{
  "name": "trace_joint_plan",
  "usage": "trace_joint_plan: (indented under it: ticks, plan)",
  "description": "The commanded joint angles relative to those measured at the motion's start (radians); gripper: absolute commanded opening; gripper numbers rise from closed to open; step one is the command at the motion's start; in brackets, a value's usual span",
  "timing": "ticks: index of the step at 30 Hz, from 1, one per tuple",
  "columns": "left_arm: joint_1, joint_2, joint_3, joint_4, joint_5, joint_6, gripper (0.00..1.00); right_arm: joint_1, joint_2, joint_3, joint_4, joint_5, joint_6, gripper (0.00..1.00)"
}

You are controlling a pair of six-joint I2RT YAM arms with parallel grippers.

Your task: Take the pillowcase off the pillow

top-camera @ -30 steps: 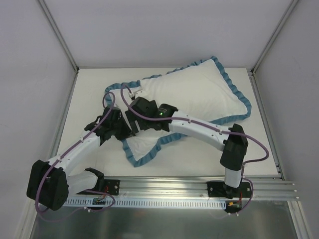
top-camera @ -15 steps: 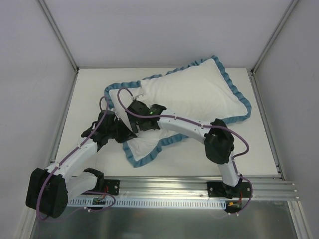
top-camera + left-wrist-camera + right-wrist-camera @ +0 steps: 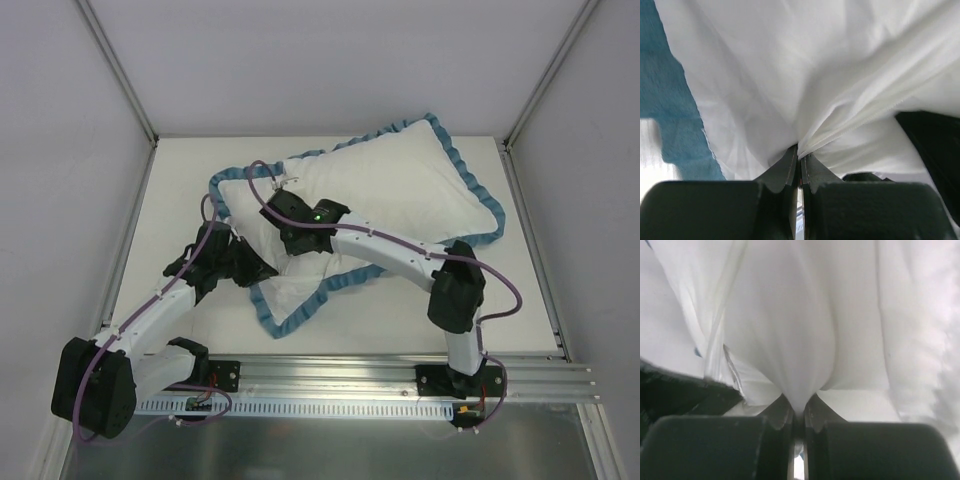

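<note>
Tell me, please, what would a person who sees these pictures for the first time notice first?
The big white pillowcase with its teal ruffled edge fills the middle of the table. Near its left end the left claw is shut on a fold of its white cloth beside the ruffle, and the right claw is shut on a thin fold of white cloth.

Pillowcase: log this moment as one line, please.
left end effector: shut on pillowcase fold | right end effector: shut on white fabric, which layer unclear
</note>
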State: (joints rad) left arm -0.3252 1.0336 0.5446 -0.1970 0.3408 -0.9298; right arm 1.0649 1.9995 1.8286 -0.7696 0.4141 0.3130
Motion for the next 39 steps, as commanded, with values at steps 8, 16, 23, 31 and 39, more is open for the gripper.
trace_joint_plan:
  ticks: [8,16,23,31,39]
  plan:
    - [0.008,0.101,0.067,-0.022,0.030,0.040,0.00,-0.111,-0.497,-0.176,0.194,-0.136,0.043,0.01]
    - [0.008,0.209,0.087,0.031,0.047,0.062,0.00,-0.218,-0.692,-0.308,0.300,-0.215,0.093,0.01]
    - [0.008,0.381,0.103,0.100,0.072,0.108,0.00,-0.321,-0.706,-0.393,0.352,-0.262,0.159,0.01]
    - [0.005,0.337,0.124,0.131,0.147,0.161,0.00,-0.459,-0.609,-0.347,0.348,-0.274,0.166,0.01]
    - [-0.099,0.177,0.114,0.125,0.207,0.154,0.84,-0.404,-0.484,-0.267,0.337,-0.281,0.175,0.01]
